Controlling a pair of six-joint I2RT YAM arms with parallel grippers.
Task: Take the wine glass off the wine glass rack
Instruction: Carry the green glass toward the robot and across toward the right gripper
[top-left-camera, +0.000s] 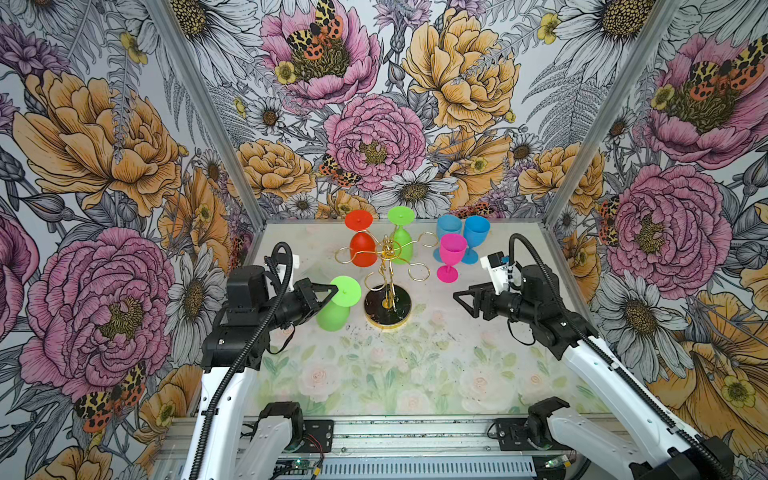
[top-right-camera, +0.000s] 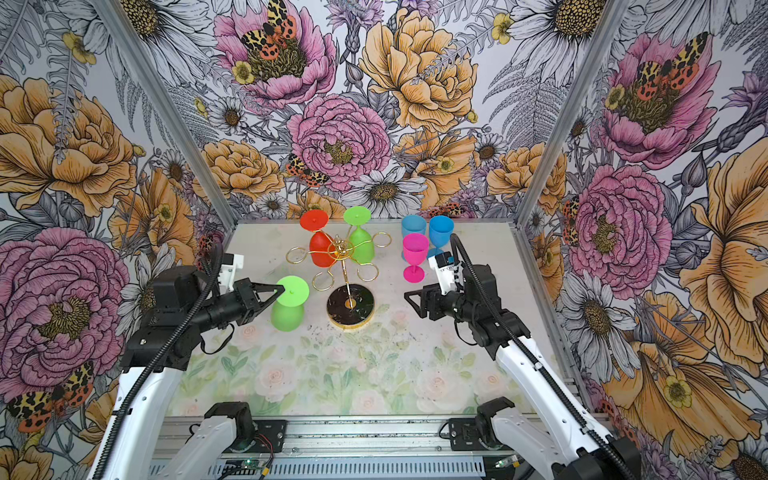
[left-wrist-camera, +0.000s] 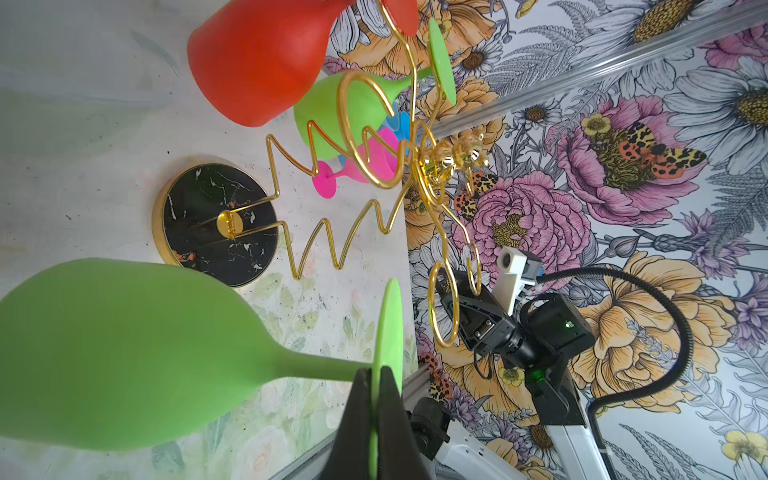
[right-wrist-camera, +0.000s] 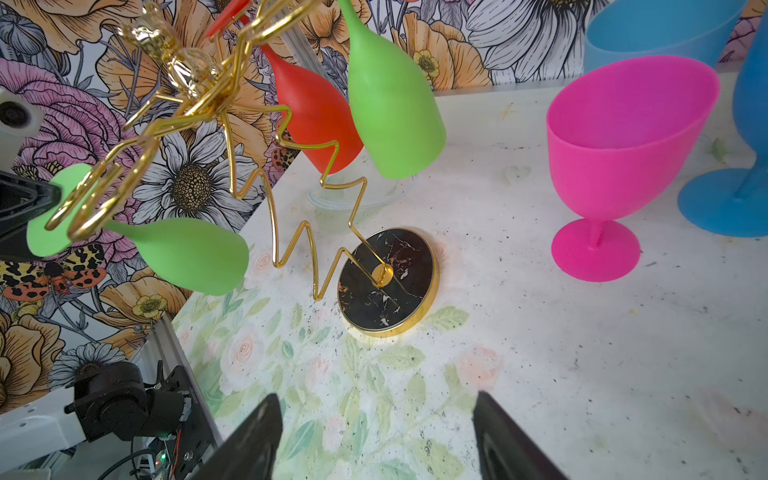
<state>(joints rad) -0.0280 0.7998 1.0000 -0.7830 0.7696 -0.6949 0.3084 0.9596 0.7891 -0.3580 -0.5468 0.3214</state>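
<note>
The left tool (top-left-camera: 332, 291) is clamped edge-on across the flat foot of a green wine glass (top-left-camera: 332, 318), a pinch on the thin disc that lets the bowl hang downward just as it would from a loop. The glass sits just beside the black base of the wine glass rack (top-left-camera: 376, 307), on the left arm's side, and the left wrist view shows its foot apart from the nearest gold loop, so it appears to be free of the wire. Whether the bowl clears the table (top-left-camera: 415, 365) cannot be told from a top view; the right wrist view suggests it hangs tilted in the air.

On the rack's other side the right tool (right-wrist-camera: 376, 397) waits with its jaws apart and nothing between them, pointed toward the base, probably on standby to steady the light stand or receive the glass.

A red glass (top-left-camera: 362, 249) and a second green glass (top-left-camera: 402, 245) hang bowl-down from loops on the rack's far side. Behind the rack on the right arm's side, a pink glass (top-left-camera: 452, 249) and two blue glasses (top-left-camera: 476, 235) stand upright, close together. Hanging the held glass on a loop looks like the step at hand.
</note>
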